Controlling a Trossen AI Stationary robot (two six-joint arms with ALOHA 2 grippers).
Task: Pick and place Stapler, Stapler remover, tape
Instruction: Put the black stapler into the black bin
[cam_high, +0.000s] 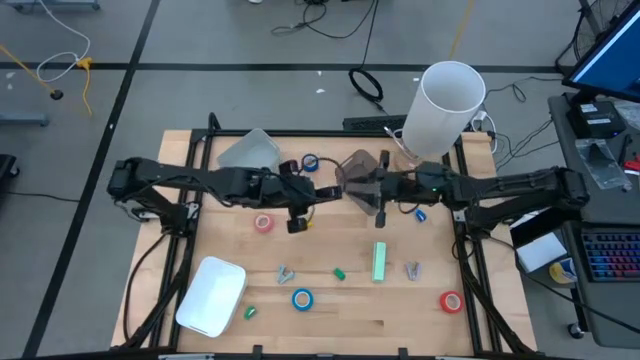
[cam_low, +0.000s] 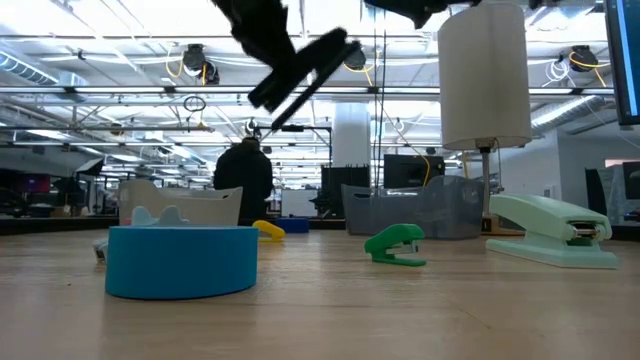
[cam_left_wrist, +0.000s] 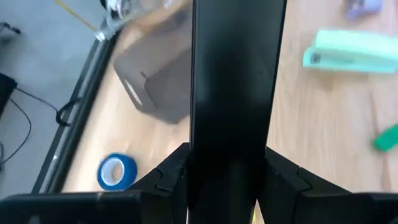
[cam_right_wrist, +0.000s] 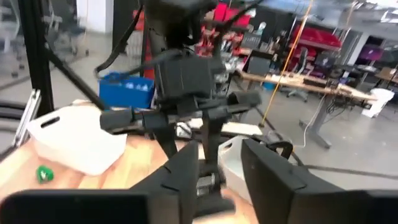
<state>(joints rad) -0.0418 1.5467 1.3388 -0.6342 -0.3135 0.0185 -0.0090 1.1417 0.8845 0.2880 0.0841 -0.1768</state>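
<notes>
My left gripper (cam_left_wrist: 230, 180) hovers over the table's middle (cam_high: 300, 200), shut on a long black stapler (cam_left_wrist: 233, 81), which shows tilted in the air in the low view (cam_low: 300, 68). My right gripper (cam_right_wrist: 221, 180) is open and faces it from the right (cam_high: 372, 190). Its fingers stand on either side of the stapler's free end (cam_right_wrist: 211, 186); I cannot tell whether they touch it. A mint stapler (cam_high: 380, 261), a green stapler remover (cam_high: 340, 272) and blue (cam_high: 302, 298) and red (cam_high: 264, 223) tape rolls lie flat on the table. My left gripper pinches the black stapler between its two fingers (cam_left_wrist: 168, 177) at one end (cam_left_wrist: 230, 155). The fingers lie along it, coming from the table's left. The rest of the stapler juts out ahead of them. It is lifted clear of the table and tilted.
A grey bin (cam_high: 357, 168) sits just beyond the grippers, with a clear bin (cam_high: 250, 150) at far left. A white open bin (cam_high: 212, 295) is at near left and a tall white cylinder (cam_high: 445, 110) at far right. Another red roll (cam_high: 451, 301) and grey staple removers (cam_high: 412, 270) lie near the front.
</notes>
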